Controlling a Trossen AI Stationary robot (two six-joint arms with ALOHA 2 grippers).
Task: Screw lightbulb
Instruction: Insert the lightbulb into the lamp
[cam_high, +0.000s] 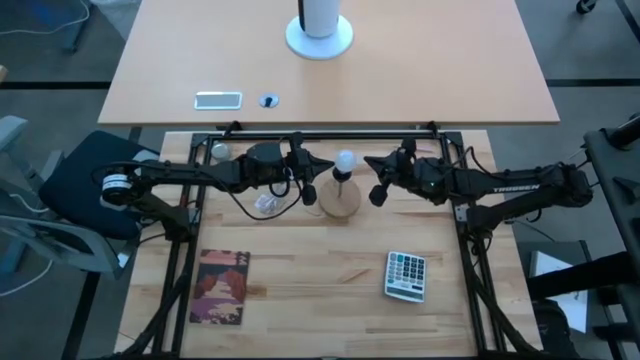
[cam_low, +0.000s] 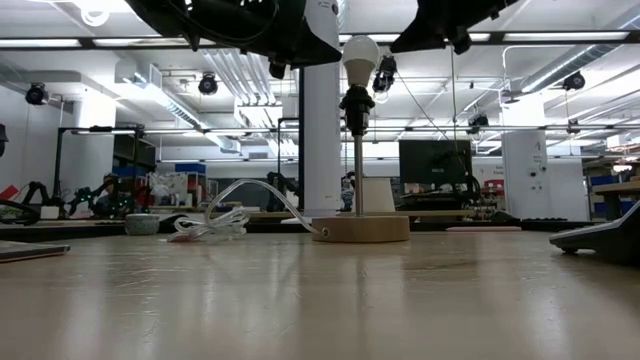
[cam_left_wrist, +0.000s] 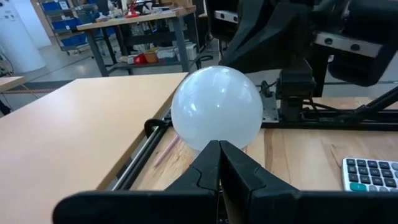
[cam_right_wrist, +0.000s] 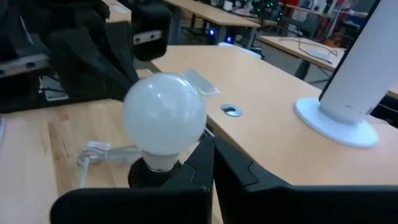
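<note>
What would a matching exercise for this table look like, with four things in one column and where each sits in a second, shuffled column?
Things:
1. lightbulb
2. calculator
3. clear cord
4. booklet

Places:
A. near-left part of the wooden table
B. on top of the lamp stand, in its socket
C. near-right part of the wooden table
D. on the tabletop just left of the round wooden lamp base

Pairs: 1-B, 2-C, 3-D, 4-A
</note>
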